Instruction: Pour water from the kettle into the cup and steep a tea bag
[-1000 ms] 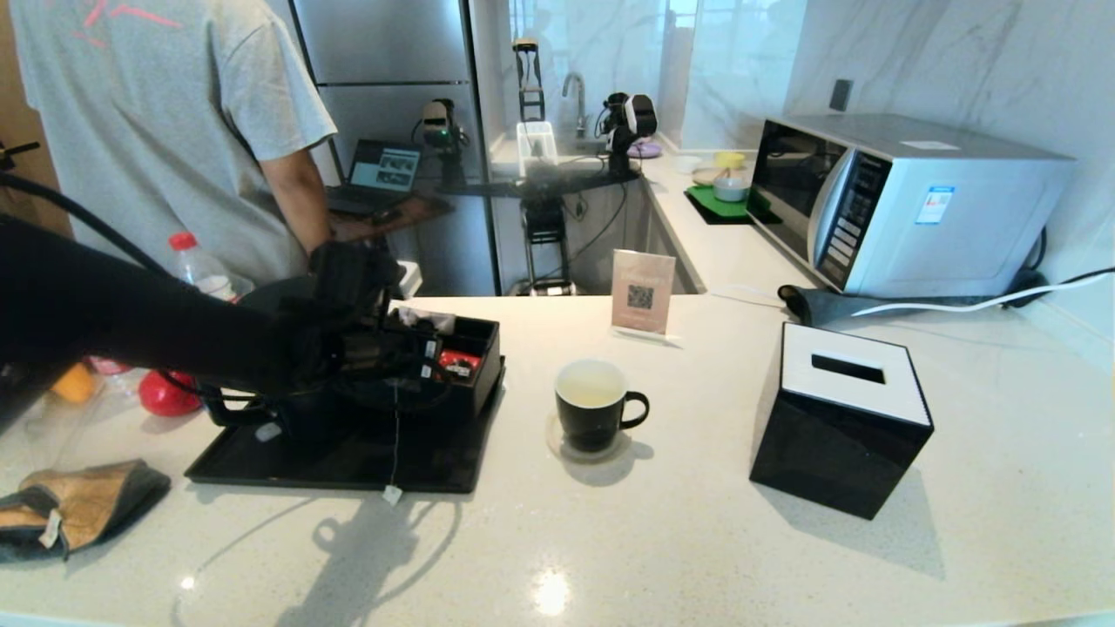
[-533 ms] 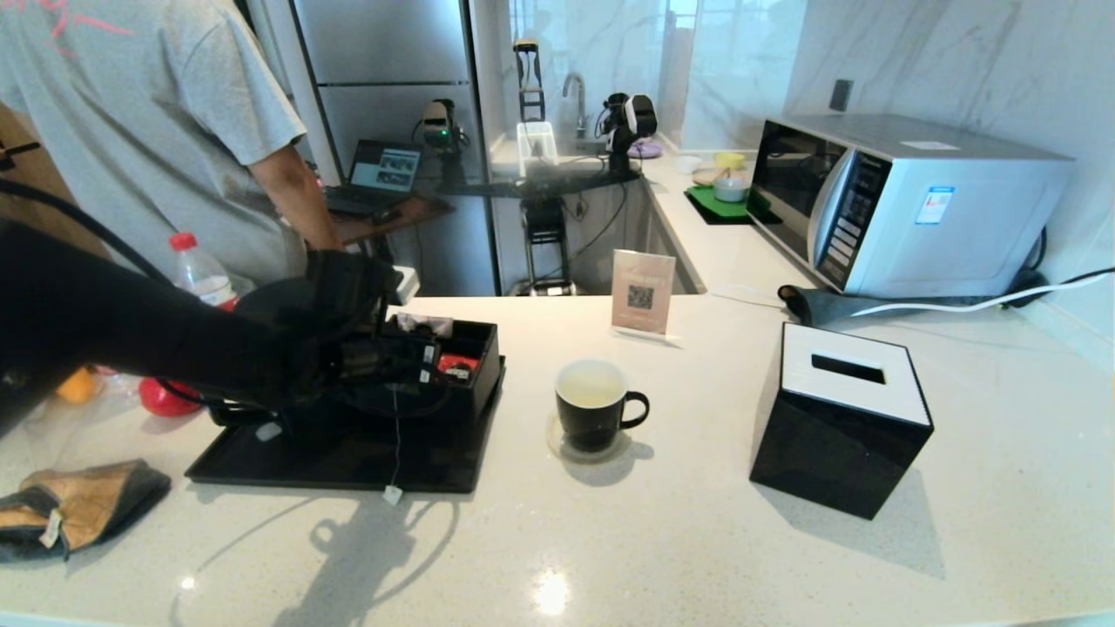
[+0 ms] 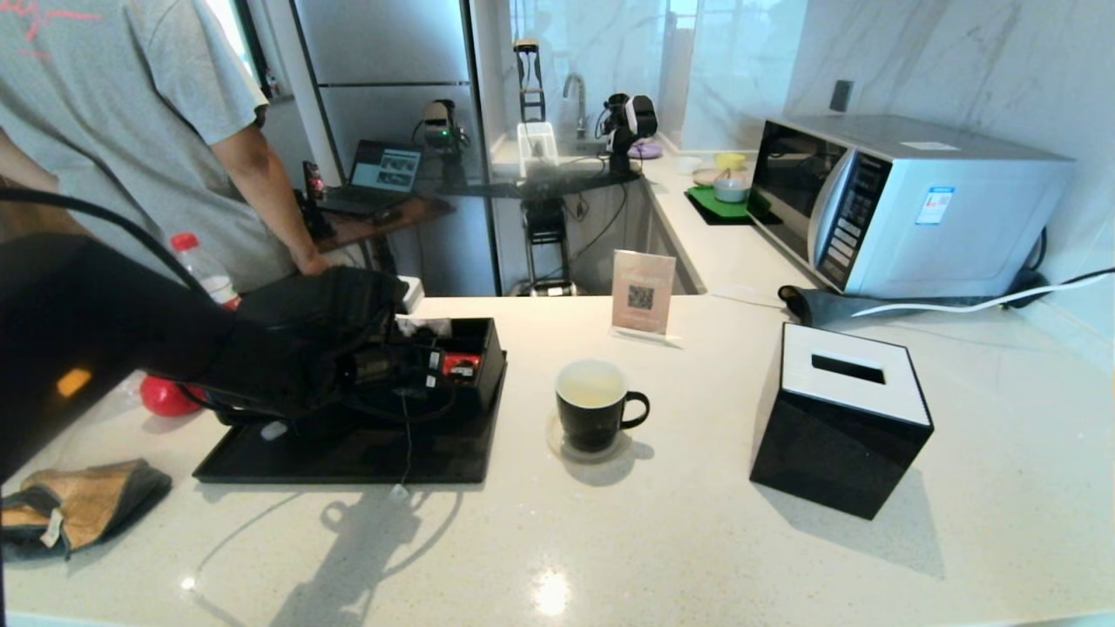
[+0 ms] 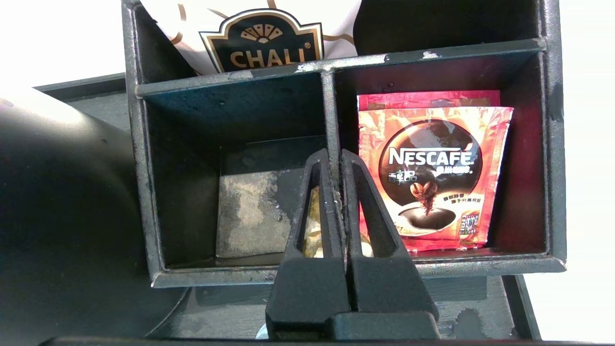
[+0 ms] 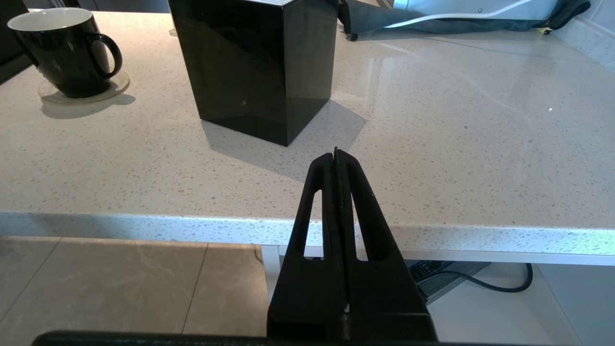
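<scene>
My left gripper [image 3: 425,370] [image 4: 335,156] hovers over the black compartment box [image 4: 230,81], shut on the tea bag [image 4: 311,226], whose pale sachet shows through the finger slots. Its thin white string [image 3: 406,435] hangs down to the paper tag [image 3: 398,493] on the counter by the tray's front edge. The black kettle [image 4: 57,216] stands beside the box; in the head view my left arm hides most of it. The black cup [image 3: 597,414] [image 5: 62,53] sits on a clear coaster at mid-counter, with pale water [image 3: 592,394] inside. My right gripper [image 5: 336,154] is shut and empty, parked by the counter's front edge.
A black tray [image 3: 348,457] carries the box and kettle. A red Nescafé packet [image 4: 432,168] fills one compartment. A black tissue box [image 3: 841,418] stands right of the cup, with a microwave [image 3: 906,205] behind. A small sign [image 3: 642,296], a red-capped bottle [image 3: 200,266], a folded cloth [image 3: 78,501] and a person [image 3: 131,113] are nearby.
My left arm has dipped and shifted slightly right with the tea bag; string and tag followed. The person behind has stepped left. The cup and right arm have not moved.
</scene>
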Tool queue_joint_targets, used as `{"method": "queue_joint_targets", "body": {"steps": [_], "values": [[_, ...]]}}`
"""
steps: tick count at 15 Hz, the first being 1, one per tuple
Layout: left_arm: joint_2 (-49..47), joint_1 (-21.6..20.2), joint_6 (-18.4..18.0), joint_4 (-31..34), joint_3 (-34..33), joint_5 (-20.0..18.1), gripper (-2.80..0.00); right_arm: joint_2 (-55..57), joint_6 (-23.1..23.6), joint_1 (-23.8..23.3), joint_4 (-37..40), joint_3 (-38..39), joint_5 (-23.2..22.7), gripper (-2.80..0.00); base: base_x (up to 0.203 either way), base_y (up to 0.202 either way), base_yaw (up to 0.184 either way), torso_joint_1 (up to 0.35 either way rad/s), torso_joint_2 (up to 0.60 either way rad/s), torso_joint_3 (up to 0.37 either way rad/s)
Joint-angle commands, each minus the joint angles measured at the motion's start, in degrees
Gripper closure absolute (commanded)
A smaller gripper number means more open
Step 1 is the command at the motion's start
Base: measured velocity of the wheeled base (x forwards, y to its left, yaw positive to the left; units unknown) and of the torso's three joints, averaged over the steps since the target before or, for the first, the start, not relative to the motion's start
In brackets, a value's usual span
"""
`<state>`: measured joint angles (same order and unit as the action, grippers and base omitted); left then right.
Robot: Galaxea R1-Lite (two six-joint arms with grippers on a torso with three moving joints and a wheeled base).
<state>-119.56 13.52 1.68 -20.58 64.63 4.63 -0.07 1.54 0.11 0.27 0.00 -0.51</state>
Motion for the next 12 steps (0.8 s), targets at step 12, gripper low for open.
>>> {"method": "queue_joint_targets", "body": {"steps": [12], "values": [[-1.1,-0.1,0.0,0.0,-0.5,0.1,0.00,0.1,0.0,0.1,0.0,0.0,0.0,0.00,0.000,0.000,0.000,0.000,0.00,0.000]]}}
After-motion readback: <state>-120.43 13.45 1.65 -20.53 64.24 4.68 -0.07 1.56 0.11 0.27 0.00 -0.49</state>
